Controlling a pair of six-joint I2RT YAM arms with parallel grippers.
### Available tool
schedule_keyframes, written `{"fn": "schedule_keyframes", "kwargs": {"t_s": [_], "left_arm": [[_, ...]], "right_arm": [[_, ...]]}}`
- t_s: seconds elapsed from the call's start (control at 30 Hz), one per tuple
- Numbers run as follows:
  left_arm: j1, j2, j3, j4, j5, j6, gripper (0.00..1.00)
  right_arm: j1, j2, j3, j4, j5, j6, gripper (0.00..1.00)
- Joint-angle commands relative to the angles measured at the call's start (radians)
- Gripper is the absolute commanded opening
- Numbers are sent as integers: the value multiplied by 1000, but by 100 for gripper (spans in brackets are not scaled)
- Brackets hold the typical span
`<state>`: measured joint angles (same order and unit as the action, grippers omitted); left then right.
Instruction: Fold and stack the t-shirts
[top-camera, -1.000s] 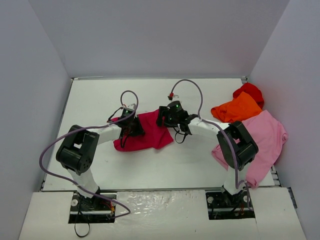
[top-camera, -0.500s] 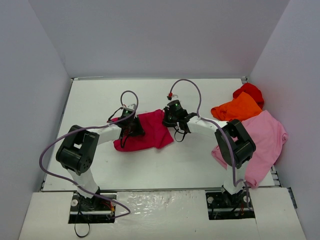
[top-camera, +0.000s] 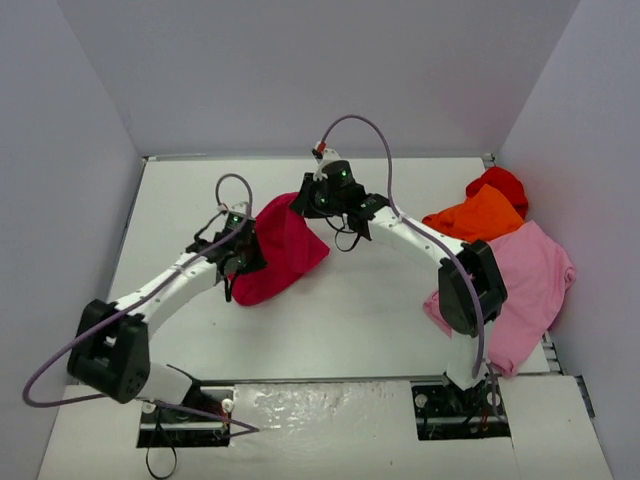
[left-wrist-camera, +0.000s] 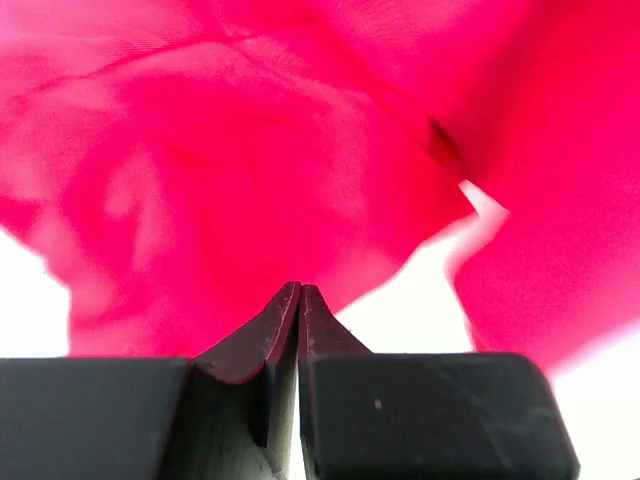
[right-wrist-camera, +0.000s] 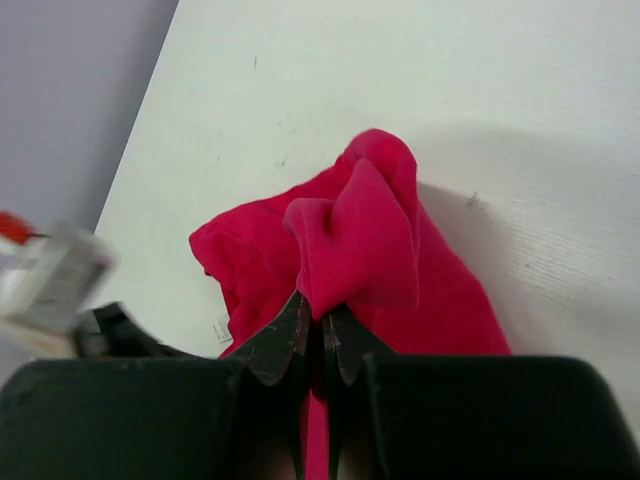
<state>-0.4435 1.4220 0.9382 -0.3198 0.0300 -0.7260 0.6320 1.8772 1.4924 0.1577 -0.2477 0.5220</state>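
The crimson-magenta t-shirt (top-camera: 283, 248) hangs bunched between my two grippers, partly lifted off the white table (top-camera: 350, 320). My left gripper (top-camera: 243, 262) is shut at its left edge; in the left wrist view the crimson cloth (left-wrist-camera: 250, 150) fills the picture just beyond the closed left gripper (left-wrist-camera: 300, 290). My right gripper (top-camera: 305, 205) holds the shirt's far right corner. In the right wrist view a fold of the shirt (right-wrist-camera: 370, 230) is pinched in the right gripper (right-wrist-camera: 320, 318).
At the right lie a light pink t-shirt (top-camera: 530, 275), an orange one (top-camera: 475, 215) and a bright red one (top-camera: 500, 183) behind it. Grey walls close in the table on three sides. A left-arm part (right-wrist-camera: 60, 290) shows at the wrist view's left.
The right gripper closed on the crimson shirt's corner. Both grippers then moved up and toward the back left, pulling the flat shirt into a raised bunch.
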Motion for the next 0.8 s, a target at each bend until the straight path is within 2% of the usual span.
{"fn": "schedule_keyframes", "kwargs": {"t_s": [0.0,0.13,0.27,0.57,0.77], "left_arm": [[52,-299,42,-332,-215,-10,0],[89,-417,-54,-401,-167,-53,0],[95,-425,-128,-401,-174,-74,0],[96,-158,-31,-224,-230,-5,0],[124,-5,76,-209,-294,49,0]], "right_arm": [[3,5,-8,11,-34,-5,0],[-2,-16,-38,-4,2,-44,0],[-9,-27,-40,-18,11,-69,0],[-9,-24,-38,-18,-12,-58,0],[-9,-28,-33,-19,-18,-57,0]]}}
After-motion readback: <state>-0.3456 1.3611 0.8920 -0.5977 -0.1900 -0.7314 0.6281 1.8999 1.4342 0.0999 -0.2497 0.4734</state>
